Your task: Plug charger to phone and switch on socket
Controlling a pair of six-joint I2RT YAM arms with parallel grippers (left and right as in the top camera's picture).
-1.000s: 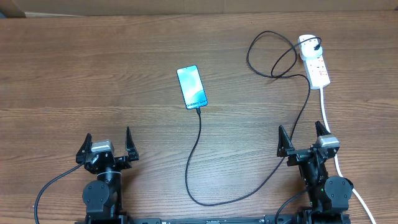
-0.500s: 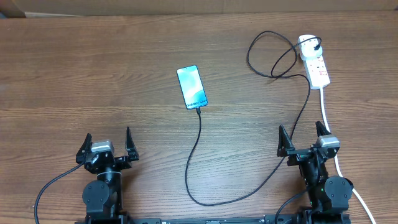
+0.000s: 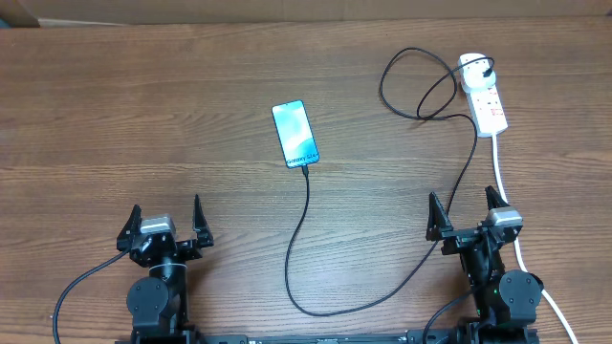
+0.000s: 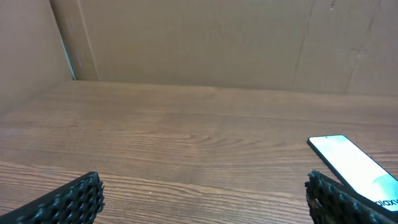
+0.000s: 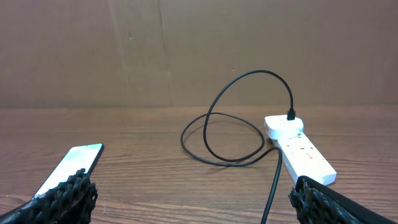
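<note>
Apparently the charger (image 3: 304,220) already meets the phone (image 3: 295,133); left pincer (image 3: 165,206) and right pincer (image 3: 461,197) gape empty, so the socket (image 3: 486,98) switch awaits the right.

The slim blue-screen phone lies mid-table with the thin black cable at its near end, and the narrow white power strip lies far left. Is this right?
Not quite: the overhead view shows the narrow white power strip at the far right, not far left. The slim blue-screen phone does lie mid-table with the thin black cable at its near end.
</note>
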